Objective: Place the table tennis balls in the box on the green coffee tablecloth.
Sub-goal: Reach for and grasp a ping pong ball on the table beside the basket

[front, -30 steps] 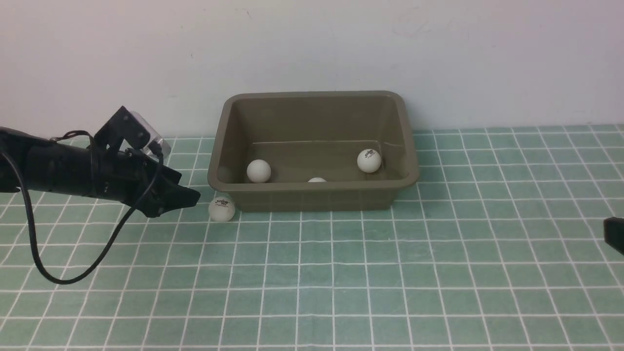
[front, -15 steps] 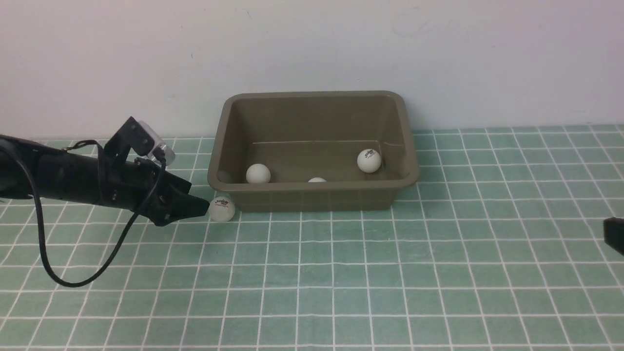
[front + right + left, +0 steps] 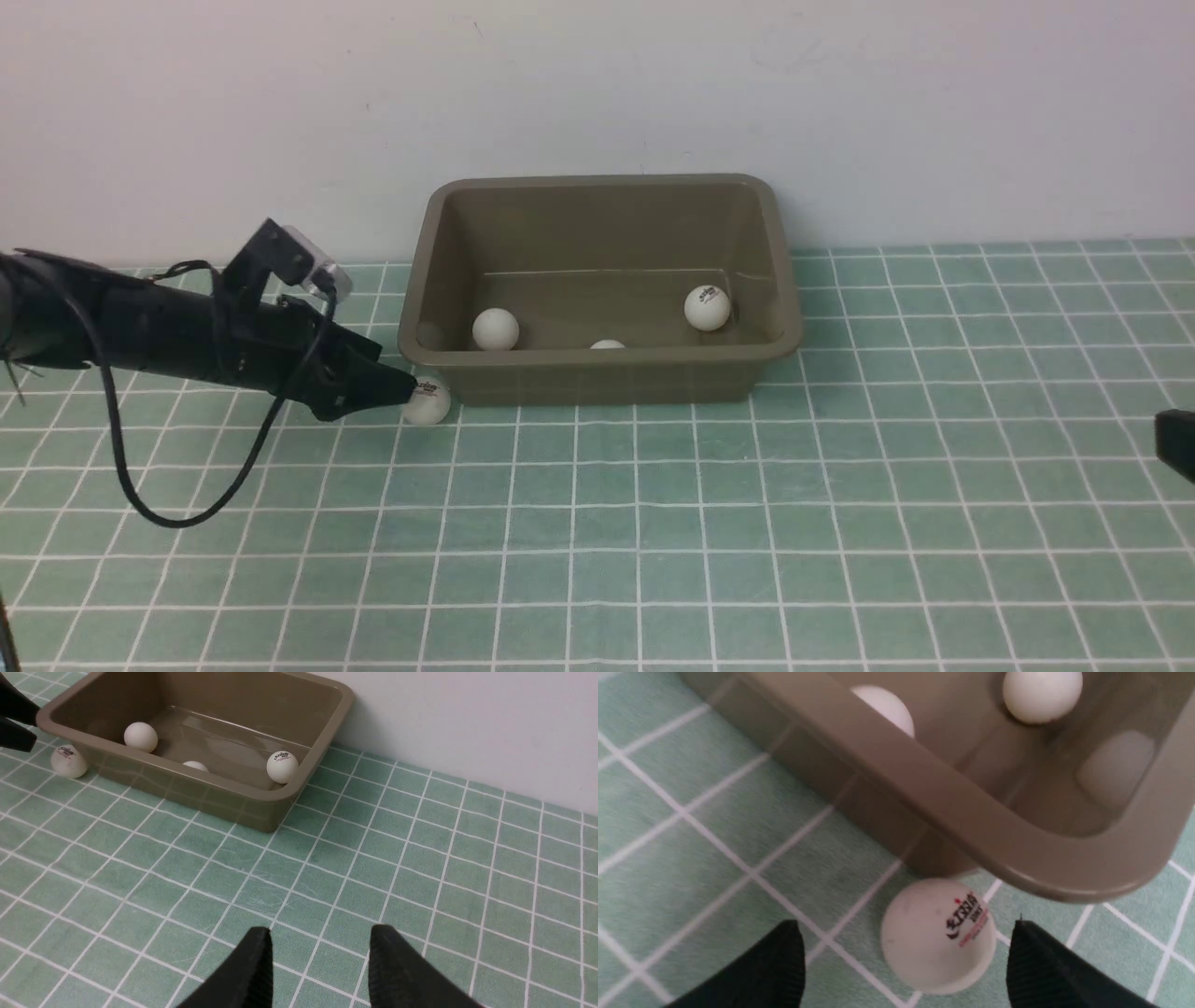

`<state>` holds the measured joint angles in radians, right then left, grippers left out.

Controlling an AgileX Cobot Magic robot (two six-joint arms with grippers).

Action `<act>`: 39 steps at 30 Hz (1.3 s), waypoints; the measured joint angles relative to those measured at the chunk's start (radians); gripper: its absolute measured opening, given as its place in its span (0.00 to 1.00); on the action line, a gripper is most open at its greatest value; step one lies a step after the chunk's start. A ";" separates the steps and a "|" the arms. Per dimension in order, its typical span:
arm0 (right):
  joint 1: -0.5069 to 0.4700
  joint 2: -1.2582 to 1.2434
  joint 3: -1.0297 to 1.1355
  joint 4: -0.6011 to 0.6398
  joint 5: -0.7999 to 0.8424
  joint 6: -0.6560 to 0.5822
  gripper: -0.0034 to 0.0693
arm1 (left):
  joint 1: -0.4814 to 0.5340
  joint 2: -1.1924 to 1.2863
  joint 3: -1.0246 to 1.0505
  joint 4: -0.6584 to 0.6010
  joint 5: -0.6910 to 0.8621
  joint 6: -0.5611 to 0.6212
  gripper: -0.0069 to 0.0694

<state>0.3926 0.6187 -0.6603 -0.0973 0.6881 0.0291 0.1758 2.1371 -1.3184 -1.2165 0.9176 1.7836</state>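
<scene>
On the green coffee tablecloth (image 3: 653,523) the right gripper (image 3: 322,942) hangs idle at 3 o'clock of the scene, jaws apart over bare squares and well apart from the work; farther in, the left gripper (image 3: 406,390) reaches in low from 9 o'clock, jaws apart and straddling the loose ball (image 3: 429,401); that ball lies on the cloth at 7 o'clock of the box (image 3: 597,373), tucked just beneath the corner's flared rim, though whether it touches the wall cannot be told; the wrist view shows it nearer one finger than the other, with neither pad plainly on it. Beyond the near wall three more balls lie inside: a plain ball (image 3: 496,329) at 8 o'clock of the floor, a half-hidden ball (image 3: 607,344) at 6 o'clock behind the rim, and a logo ball (image 3: 707,308) at 3 o'clock. To do the grasp well, the fingers likely need centring on the ball's widest part before a gentle close, since so light a sphere may squirt away or wedge against the corner; the overhanging rim suggests drawing back toward 9 o'clock before lifting, then carrying over the wall and releasing low, so the ball does not bounce out.
</scene>
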 joint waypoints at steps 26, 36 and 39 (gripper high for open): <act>0.000 0.000 0.000 0.000 -0.003 0.001 0.42 | -0.086 0.025 -0.021 0.018 -0.132 0.104 0.78; 0.000 0.000 0.000 0.001 -0.003 0.001 0.42 | -0.098 0.056 -0.021 -0.003 -0.222 0.129 0.68; 0.000 0.000 0.000 0.001 -0.003 0.001 0.42 | -0.098 0.056 -0.022 -0.001 -0.230 0.129 0.54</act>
<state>0.3926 0.6187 -0.6603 -0.0965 0.6853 0.0298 0.0779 2.1930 -1.3404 -1.2172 0.6878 1.9129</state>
